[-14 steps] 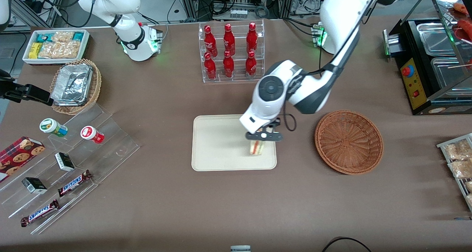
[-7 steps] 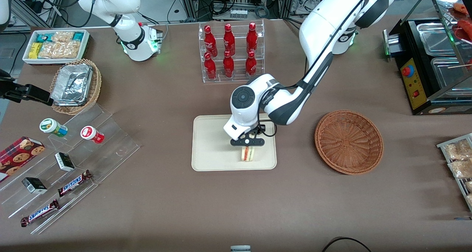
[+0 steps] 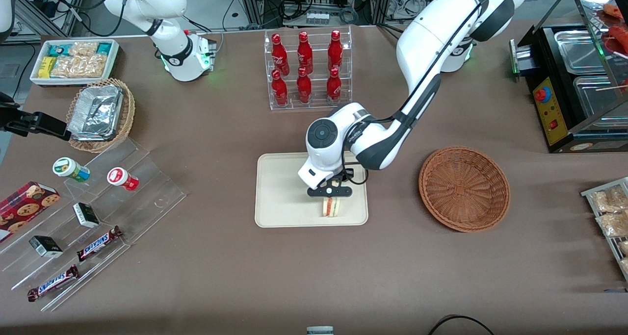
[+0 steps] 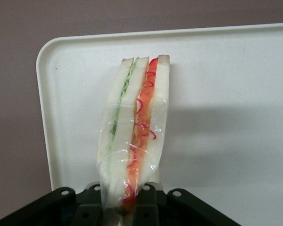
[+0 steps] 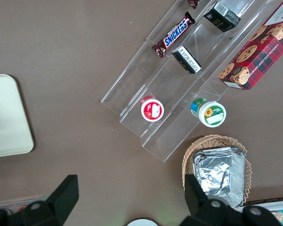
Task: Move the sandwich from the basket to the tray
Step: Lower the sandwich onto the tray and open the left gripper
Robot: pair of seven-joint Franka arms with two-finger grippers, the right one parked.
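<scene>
Cream tray [image 3: 279,188], fingers [image 4: 146,207] clamping sandwich [image 4: 134,136] over it

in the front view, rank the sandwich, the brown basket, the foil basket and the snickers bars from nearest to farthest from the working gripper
Gripper is over the tray.
1. Sandwich: held in it, over the tray.
2. Brown basket: beside the tray, toward the working arm's end.
3. Foil basket: toward the parked arm's end.
4. Snickers bars: same end, nearer the camera; close to 3.

Left arm bent low, hand [image 3: 330,192] pointing down, fingers closed.
</scene>
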